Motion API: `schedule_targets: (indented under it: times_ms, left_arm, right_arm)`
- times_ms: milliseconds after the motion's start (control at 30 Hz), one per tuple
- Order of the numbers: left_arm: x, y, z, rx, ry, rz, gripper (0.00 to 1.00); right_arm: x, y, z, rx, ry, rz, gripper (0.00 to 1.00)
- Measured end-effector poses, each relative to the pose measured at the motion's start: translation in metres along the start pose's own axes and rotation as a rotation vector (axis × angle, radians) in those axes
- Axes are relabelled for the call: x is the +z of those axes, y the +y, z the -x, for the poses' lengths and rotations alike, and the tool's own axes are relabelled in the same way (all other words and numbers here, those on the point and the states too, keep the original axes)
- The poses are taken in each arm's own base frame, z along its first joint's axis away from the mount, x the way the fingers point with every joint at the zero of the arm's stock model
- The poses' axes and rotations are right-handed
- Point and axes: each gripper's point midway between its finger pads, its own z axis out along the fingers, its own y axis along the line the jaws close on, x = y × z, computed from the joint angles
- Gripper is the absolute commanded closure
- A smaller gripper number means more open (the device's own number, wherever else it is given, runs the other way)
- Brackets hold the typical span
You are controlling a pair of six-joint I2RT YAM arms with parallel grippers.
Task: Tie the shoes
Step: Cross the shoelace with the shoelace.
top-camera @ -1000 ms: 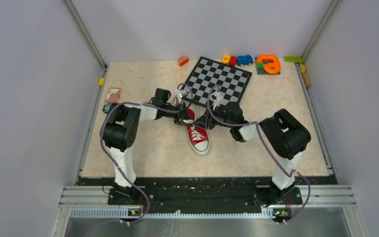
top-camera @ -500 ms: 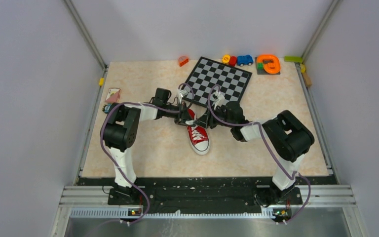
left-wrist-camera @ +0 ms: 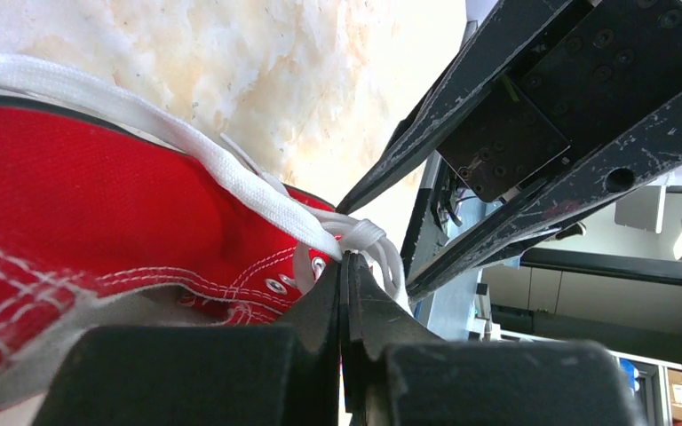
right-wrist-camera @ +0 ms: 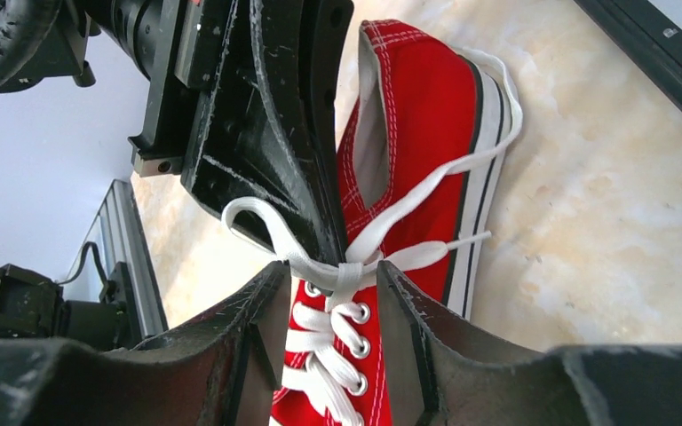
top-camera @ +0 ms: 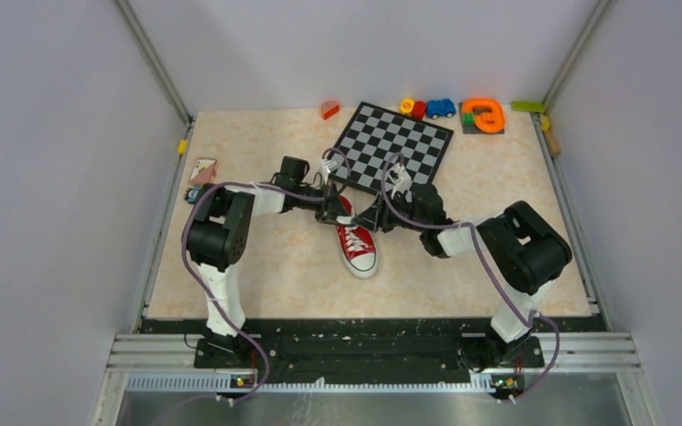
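Observation:
The red sneaker point(top-camera: 356, 246) lies mid-table, its white toe cap toward the arms. My left gripper point(top-camera: 334, 214) is at the shoe's collar and is shut on a white lace point(left-wrist-camera: 266, 200), pinched at its tips point(left-wrist-camera: 348, 259). My right gripper point(top-camera: 370, 220) faces it from the other side of the collar. In the right wrist view the right gripper point(right-wrist-camera: 333, 277) is open and its fingers point(right-wrist-camera: 265, 306) straddle the crossed lace knot point(right-wrist-camera: 344, 269) above the top eyelets. A lace loop point(right-wrist-camera: 253, 213) runs left around the left gripper's tips. One lace end point(right-wrist-camera: 444, 169) trails over the shoe's side.
A chessboard point(top-camera: 393, 146) lies just behind the shoe. Small toys point(top-camera: 440, 108) and an orange piece point(top-camera: 483, 115) line the back edge. A small card point(top-camera: 202, 169) lies at the left edge. Walls close in on both sides.
The right arm's elbow and wrist have shifted slightly to the right. The left gripper stays shut on the lace at the collar. The shoe has barely moved.

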Motion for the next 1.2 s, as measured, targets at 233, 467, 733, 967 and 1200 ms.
schedule_targets:
  times_ms: [233, 467, 733, 967, 1200]
  left_arm:
    - [0.003, 0.003, 0.001, -0.011, 0.007, 0.0, 1.0]
    - [0.003, 0.003, 0.002, -0.01, 0.007, 0.0, 1.0]
    - [0.003, 0.003, 0.001, -0.015, 0.012, 0.003, 1.0]
    - [0.002, 0.003, 0.0, -0.025, 0.019, 0.007, 1.0]
    - [0.002, 0.004, -0.001, -0.027, 0.021, 0.01, 1.0]
  right_arm:
    - [-0.012, -0.01, 0.004, 0.035, -0.026, -0.032, 0.49]
    - [-0.024, -0.011, 0.007, 0.046, -0.051, -0.046, 0.64]
    - [-0.039, -0.021, -0.004, 0.079, -0.059, -0.085, 0.97]
    - [-0.033, -0.021, -0.015, 0.112, -0.047, -0.05, 0.98]
    - [-0.022, -0.02, -0.026, 0.128, -0.021, -0.036, 0.97]
